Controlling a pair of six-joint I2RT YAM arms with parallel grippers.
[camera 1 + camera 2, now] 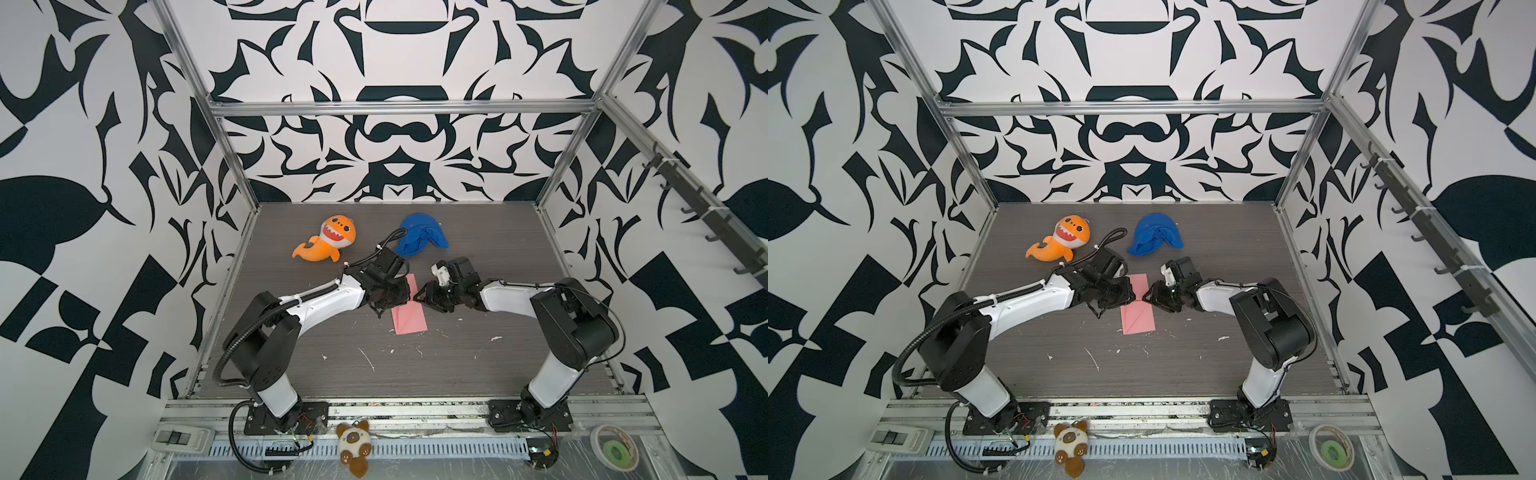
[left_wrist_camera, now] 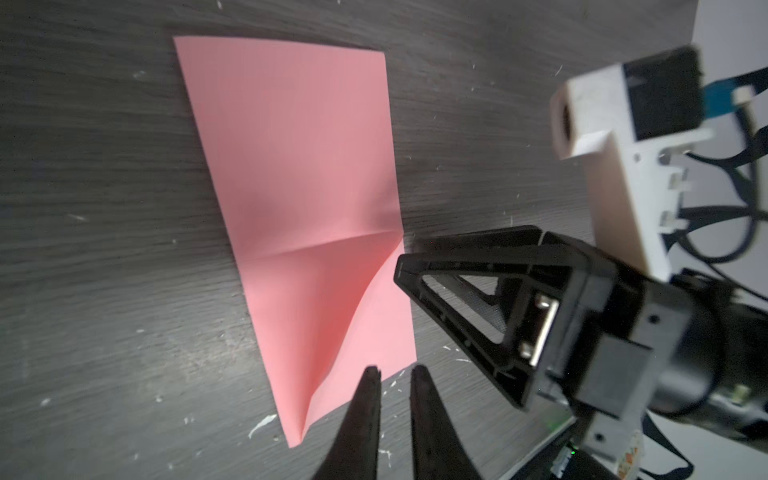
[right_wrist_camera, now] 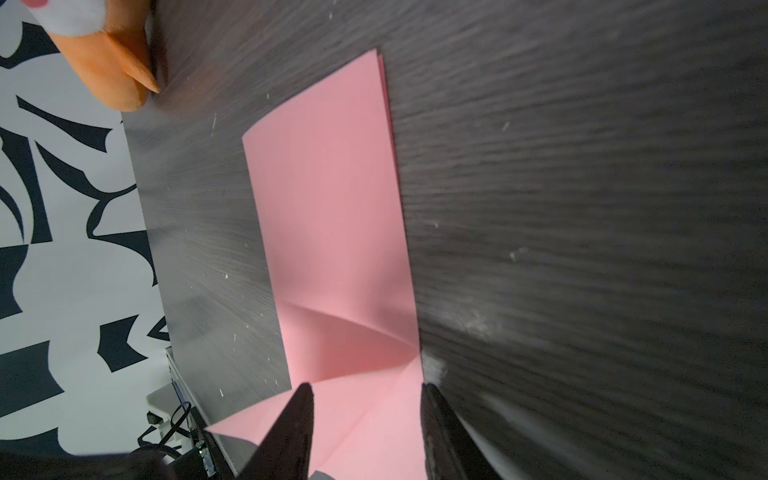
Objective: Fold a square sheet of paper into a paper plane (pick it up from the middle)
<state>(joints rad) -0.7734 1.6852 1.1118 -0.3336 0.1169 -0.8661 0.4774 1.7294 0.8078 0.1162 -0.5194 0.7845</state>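
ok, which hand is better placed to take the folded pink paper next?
Right, probably: the right hand is open, straddling the folded pink paper at one end; the left hand is nearly closed at the paper's edge.

Top views: high overhead, angled down, whole table (image 1: 457,374). Wrist cams: close, low, opposite sides of pink paper (image 2: 299,166); all 4 share it.

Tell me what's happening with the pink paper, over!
Left gripper barely open, empty. Right gripper open over paper. Paper folded in half, mostly flat. Shark, cloth well clear.
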